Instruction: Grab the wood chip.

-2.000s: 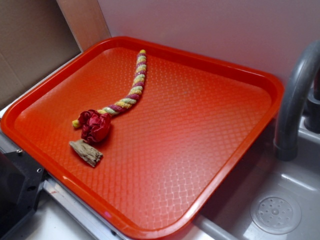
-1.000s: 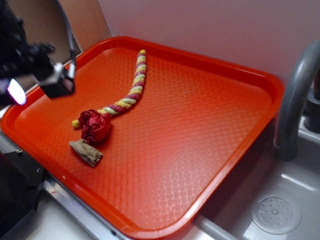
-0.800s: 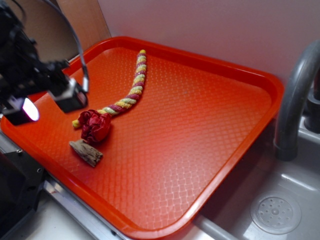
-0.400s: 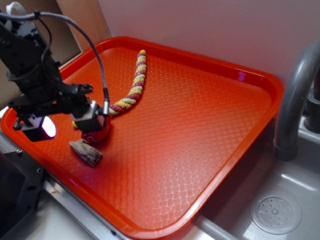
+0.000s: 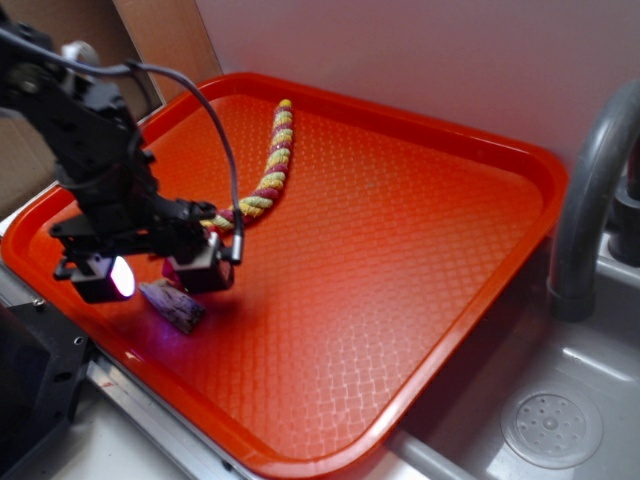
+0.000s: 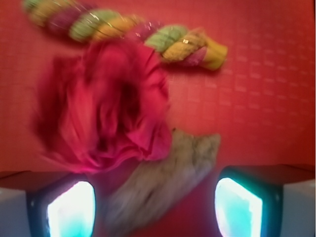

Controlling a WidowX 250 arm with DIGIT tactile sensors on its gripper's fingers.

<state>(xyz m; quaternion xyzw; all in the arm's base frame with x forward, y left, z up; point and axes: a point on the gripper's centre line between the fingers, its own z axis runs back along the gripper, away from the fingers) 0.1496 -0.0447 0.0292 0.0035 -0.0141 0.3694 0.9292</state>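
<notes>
Pincer [image 5: 150, 285] is hanging low over the front-left corner of the orange tray [image 5: 400, 250], right above the wood chip [image 5: 178, 308]. In the wrist view the jaws are standing spread apart, one lit pad [image 6: 71, 210] at lower left and the other at lower right, nothing clamped. The wood chip [image 6: 158, 180] is lying between them on the tray floor, angled, one jagged end pointing up-right, the other running down toward the left pad. Can't tell whether either pad is touching it; the wrist picture is blurred.

Red cloth wad [image 6: 106, 106] is sitting just beyond the chip, and its lower edge is overlapping or touching the chip's upper side. In the exterior view the arm is hiding most of the wad; most of the chip is showing under the pincer body.

Twisted rope [image 5: 272, 165], yellow, green and maroon strands, is curving from the tray's back toward the wad; its near end [image 6: 197, 47] is lying just past the wad, apart from the chip.

Grey faucet [image 5: 590, 190] and sink drain [image 5: 551, 428] are sitting to the right of the tray, well apart from the action.
</notes>
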